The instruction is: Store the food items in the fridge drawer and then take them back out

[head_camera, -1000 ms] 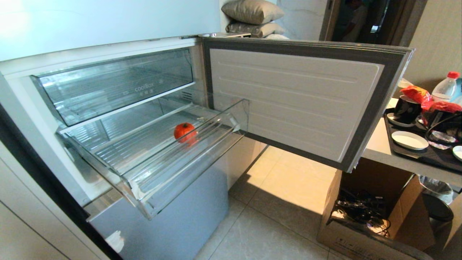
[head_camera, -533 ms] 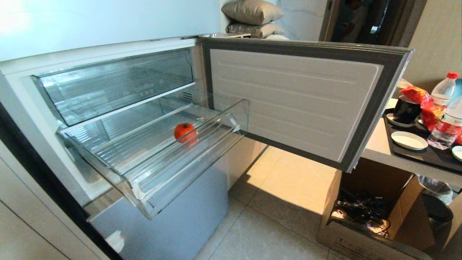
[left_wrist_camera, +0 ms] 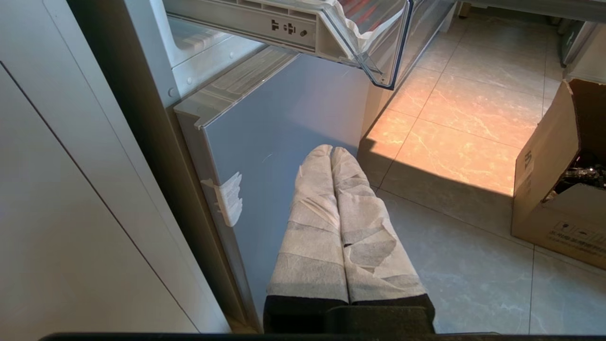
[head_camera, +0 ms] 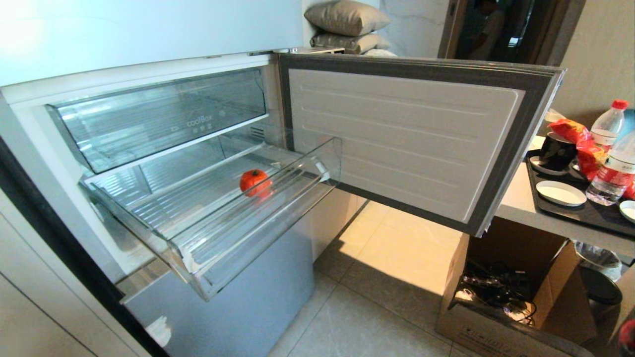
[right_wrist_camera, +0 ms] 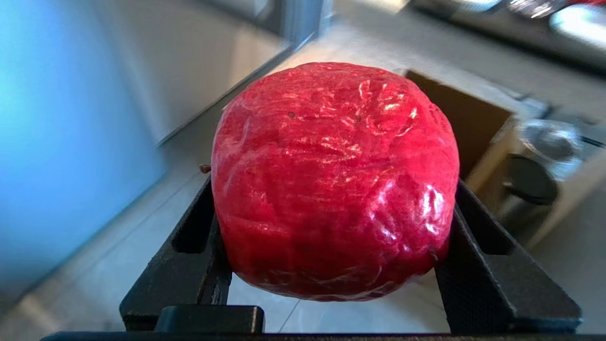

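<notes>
Left gripper (left_wrist_camera: 331,154) jaws pressed together, pointing forward; right gripper (right_wrist_camera: 331,227) jaws clamped.

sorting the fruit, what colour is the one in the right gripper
Deep glossy red fruit, clearest in the right wrist view.

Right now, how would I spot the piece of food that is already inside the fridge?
Find the pale-blue glossy fridge with its door swung open. Below the lettered clear drawer, a wide shallow clear plastic drawer is pulled out. On its ribbed floor sits a small round orange-red fruit, the only coloured thing in it.
</notes>
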Robot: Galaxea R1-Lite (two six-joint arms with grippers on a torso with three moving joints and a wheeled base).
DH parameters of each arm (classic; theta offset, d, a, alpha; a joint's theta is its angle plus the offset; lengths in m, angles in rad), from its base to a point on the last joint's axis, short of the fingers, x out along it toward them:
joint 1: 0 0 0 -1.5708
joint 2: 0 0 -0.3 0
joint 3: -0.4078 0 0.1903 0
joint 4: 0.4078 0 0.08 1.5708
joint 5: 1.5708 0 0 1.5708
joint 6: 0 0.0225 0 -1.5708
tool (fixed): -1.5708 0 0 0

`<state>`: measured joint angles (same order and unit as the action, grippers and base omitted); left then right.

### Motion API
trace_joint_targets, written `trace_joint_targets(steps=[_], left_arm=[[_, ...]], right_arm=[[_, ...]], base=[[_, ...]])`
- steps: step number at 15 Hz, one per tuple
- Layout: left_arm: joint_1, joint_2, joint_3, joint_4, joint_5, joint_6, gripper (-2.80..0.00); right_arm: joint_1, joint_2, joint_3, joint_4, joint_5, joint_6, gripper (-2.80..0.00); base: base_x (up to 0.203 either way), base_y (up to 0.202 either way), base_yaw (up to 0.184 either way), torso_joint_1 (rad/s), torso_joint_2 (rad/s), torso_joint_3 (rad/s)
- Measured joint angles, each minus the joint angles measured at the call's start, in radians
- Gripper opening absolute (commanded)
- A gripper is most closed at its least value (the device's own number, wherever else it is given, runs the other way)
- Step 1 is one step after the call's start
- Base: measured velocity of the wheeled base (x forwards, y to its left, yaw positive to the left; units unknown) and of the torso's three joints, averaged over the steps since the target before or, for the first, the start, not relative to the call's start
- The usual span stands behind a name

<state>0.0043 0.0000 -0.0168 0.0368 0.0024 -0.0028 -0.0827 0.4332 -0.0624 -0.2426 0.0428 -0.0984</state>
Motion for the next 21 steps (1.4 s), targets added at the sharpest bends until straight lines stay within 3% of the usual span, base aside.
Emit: trace_joint_targets(steps=[4, 9, 21], left_arm=[[0.0, 0.0, 0.0, 0.0, 0.0, 0.0, -2.8], [0.0, 0.0, 0.0, 0.0, 0.0, 0.0, -2.8], [-0.001, 0.0, 0.0, 0.0, 0.0, 0.0, -2.8]], right_arm=[[0.055, -0.233, 0.057, 0.236, -0.008, 0.007, -2.8], [0.076, -0.403, 0.061, 0.248, -0.022, 0.044, -2.8], [0.078, -0.436, 0.062, 0.253, -0.044, 0.071, -2.8]], base=[[0.0, 0.0, 0.0, 0.0, 0.0, 0.0], [0.0, 0.0, 0.0, 0.0, 0.0, 0.0], [0.0, 0.0, 0.014, 0.001, 0.0, 0.001]])
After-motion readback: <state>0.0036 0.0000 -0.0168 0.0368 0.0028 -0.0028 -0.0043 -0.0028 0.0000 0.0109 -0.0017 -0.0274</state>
